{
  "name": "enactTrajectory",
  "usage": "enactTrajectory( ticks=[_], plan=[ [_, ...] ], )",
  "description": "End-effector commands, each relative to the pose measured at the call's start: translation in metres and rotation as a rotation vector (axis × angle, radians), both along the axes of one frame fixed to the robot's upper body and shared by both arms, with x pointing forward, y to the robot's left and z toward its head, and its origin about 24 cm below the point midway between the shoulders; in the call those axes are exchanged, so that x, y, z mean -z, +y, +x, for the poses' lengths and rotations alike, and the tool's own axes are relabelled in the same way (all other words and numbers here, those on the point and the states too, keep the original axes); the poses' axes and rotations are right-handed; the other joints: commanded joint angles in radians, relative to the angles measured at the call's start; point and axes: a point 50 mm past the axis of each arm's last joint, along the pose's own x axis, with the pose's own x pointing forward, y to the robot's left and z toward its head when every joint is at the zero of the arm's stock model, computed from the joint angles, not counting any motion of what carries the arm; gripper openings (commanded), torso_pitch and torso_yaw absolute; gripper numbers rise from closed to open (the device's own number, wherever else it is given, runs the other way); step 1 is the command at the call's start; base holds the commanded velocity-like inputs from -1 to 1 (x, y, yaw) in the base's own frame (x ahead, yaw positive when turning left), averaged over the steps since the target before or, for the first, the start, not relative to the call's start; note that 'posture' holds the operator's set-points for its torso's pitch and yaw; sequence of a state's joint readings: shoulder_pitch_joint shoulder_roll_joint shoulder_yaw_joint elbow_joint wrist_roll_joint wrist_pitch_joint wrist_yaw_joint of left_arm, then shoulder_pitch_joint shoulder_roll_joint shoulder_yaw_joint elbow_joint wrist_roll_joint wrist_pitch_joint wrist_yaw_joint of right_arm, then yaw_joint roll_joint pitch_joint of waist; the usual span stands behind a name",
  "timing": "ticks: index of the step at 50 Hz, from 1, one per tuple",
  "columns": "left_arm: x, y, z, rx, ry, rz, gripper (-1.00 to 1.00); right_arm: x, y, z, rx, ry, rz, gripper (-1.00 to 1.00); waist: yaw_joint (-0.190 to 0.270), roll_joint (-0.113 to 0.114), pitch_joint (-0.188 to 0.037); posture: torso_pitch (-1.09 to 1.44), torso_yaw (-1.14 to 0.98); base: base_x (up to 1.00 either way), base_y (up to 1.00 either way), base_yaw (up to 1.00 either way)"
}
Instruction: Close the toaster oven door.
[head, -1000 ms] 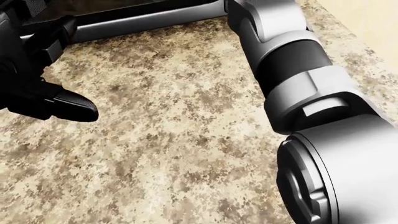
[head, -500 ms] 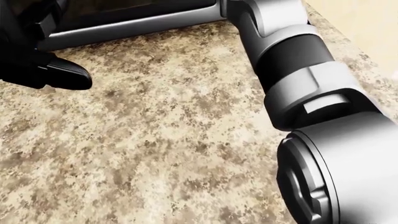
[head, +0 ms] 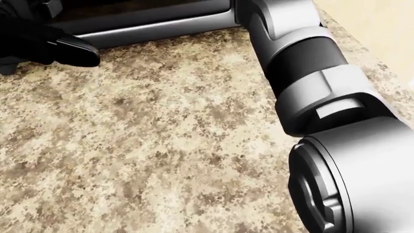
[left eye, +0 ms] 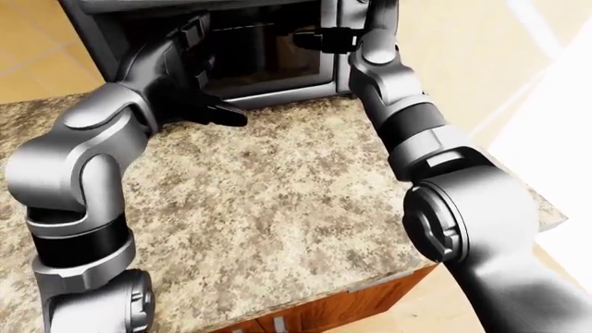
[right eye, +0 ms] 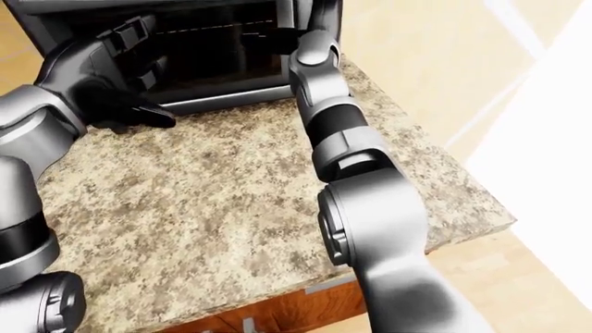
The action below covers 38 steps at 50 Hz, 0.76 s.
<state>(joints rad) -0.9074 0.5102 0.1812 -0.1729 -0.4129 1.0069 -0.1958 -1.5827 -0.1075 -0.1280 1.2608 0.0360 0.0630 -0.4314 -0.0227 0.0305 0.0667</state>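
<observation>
The toaster oven (left eye: 277,91) stands at the top of the eye views on a speckled counter (left eye: 277,194). Its dark glass door (right eye: 217,48) stands nearly upright over a silver lower bar (head: 149,24). I cannot tell whether it is fully shut. My left hand (left eye: 208,76) is open, with its black fingers spread against the left part of the door and one finger (head: 74,51) pointing right, low by the bar. My right hand (left eye: 324,38) is open at the door's upper right edge, fingers pointing left. Neither hand grips anything.
My right forearm (head: 310,73) fills the right side of the head view. The counter ends at a corner (right eye: 491,218) on the right, with a wooden cabinet front (left eye: 324,312) below it. Tan floor (left eye: 463,55) lies to the right of the oven.
My left hand has moved up the head view, from the open counter to the oven's lower bar. My right arm has hardly moved.
</observation>
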Motion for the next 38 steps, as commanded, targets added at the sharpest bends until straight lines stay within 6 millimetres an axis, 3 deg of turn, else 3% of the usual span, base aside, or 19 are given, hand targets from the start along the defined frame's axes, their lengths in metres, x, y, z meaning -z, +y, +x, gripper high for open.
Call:
enactTrajectory(
  ticks=[1, 18, 38],
  plan=[
    [-0.035, 0.008, -0.010, -0.047, -0.200, -0.002, 1.00, -0.034, 0.006, -0.008, -0.037, -0.134, -0.002, 1.00, 0.006, 0.003, -0.039, 0.00, 0.00, 0.00, 0.00, 0.00],
    [-0.045, 0.014, 0.010, -0.064, -0.207, 0.018, 1.00, -0.036, 0.006, -0.008, -0.036, -0.135, -0.006, 1.00, 0.010, -0.003, -0.039, 0.00, 0.00, 0.00, 0.00, 0.00],
    [-0.041, 0.023, 0.029, -0.096, -0.187, 0.009, 1.00, -0.035, 0.006, -0.008, -0.038, -0.131, -0.001, 1.00, 0.011, -0.004, -0.042, 0.00, 0.00, 0.00, 0.00, 0.00]
  ],
)
